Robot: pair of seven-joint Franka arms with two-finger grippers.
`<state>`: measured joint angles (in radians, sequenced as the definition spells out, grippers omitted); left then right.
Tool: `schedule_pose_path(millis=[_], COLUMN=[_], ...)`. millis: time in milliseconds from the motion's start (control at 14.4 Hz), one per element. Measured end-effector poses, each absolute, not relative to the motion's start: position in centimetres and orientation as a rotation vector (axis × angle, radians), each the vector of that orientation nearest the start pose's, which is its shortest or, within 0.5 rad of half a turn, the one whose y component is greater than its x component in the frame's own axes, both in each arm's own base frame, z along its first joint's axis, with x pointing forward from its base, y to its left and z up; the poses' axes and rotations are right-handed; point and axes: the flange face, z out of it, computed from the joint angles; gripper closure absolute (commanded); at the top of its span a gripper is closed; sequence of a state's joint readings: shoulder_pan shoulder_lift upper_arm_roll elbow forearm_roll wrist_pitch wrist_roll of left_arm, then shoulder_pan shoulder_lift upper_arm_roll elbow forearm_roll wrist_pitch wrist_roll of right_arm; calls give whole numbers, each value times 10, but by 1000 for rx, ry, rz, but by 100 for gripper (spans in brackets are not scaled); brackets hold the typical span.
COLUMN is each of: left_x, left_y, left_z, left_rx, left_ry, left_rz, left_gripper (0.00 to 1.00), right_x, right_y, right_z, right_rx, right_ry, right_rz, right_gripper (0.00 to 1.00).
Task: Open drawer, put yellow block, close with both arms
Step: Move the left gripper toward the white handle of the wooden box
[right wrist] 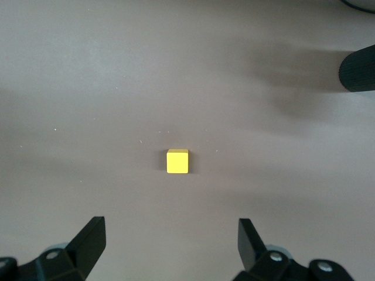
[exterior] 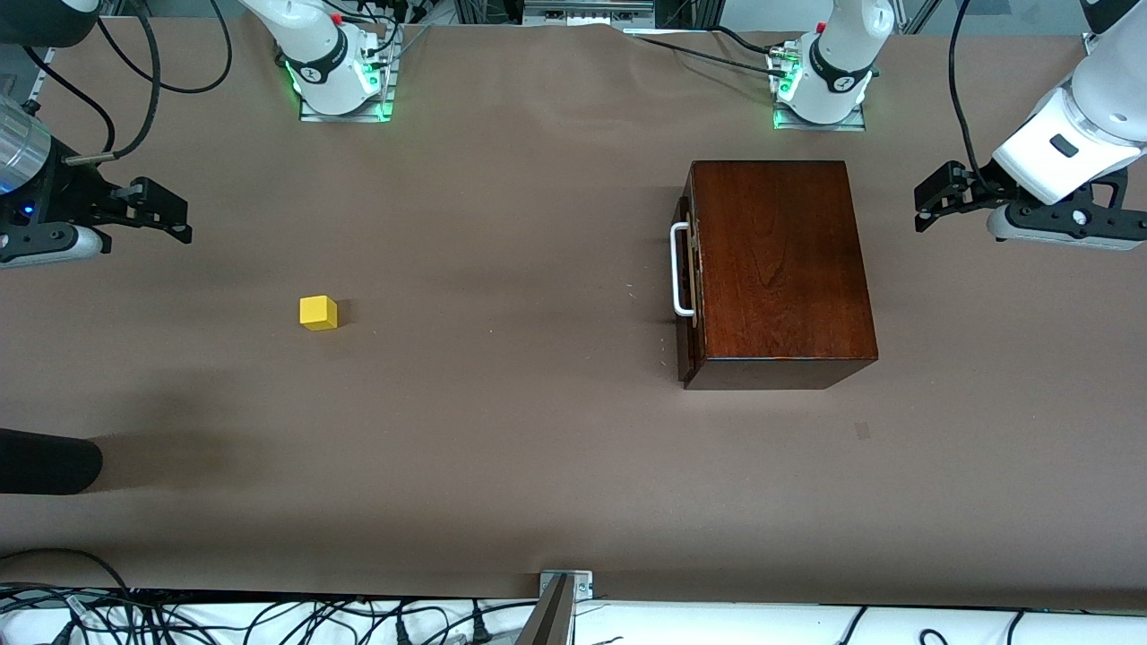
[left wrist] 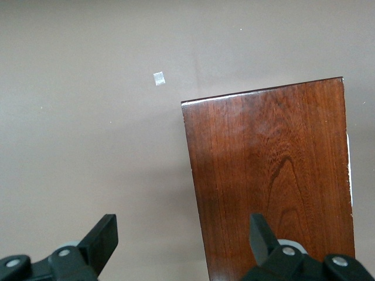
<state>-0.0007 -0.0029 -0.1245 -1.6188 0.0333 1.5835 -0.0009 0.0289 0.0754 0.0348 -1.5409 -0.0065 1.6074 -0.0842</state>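
Note:
The dark mahogany box [exterior: 780, 269] stands on the table toward the left arm's end. Its drawer is shut, and the white bar handle [exterior: 679, 269] faces the right arm's end. The box also shows in the left wrist view [left wrist: 275, 175]. The yellow block [exterior: 318, 313] lies on the table toward the right arm's end and shows in the right wrist view [right wrist: 177, 161]. My left gripper [exterior: 932, 199] is open and empty, over the table beside the box's back; in its own view [left wrist: 180, 234] it straddles the box's edge. My right gripper [exterior: 175, 215] is open and empty [right wrist: 170, 234], over bare table, apart from the block.
A black cylinder [exterior: 45, 461] reaches in at the right arm's end, nearer to the front camera than the block; it also shows in the right wrist view [right wrist: 357, 70]. A small tape patch [exterior: 862, 430] lies on the brown table cover near the box. Cables run along the front edge.

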Motion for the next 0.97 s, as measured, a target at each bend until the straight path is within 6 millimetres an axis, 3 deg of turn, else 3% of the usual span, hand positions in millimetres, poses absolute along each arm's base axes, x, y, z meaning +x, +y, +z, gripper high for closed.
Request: schedule_pose_path(millis=[417, 695, 834, 973], left_x=[547, 542, 539, 534], left_y=[-66, -76, -97, -145], left_z=[603, 578, 562, 538], left_rx=[-3098, -3077, -3056, -3015], left_ry=[195, 226, 288, 420], left_rz=[81, 286, 387, 489], left_gripper=[0, 0, 0, 0], right_x=[579, 579, 579, 579], right_y=[35, 34, 33, 33], right_z=[599, 599, 598, 598], right_rx=[-3137, -3137, -3137, -3138], right_ry=[-231, -229, -226, -224], right_rz=[17, 23, 23, 23], right_gripper=[0, 0, 0, 0])
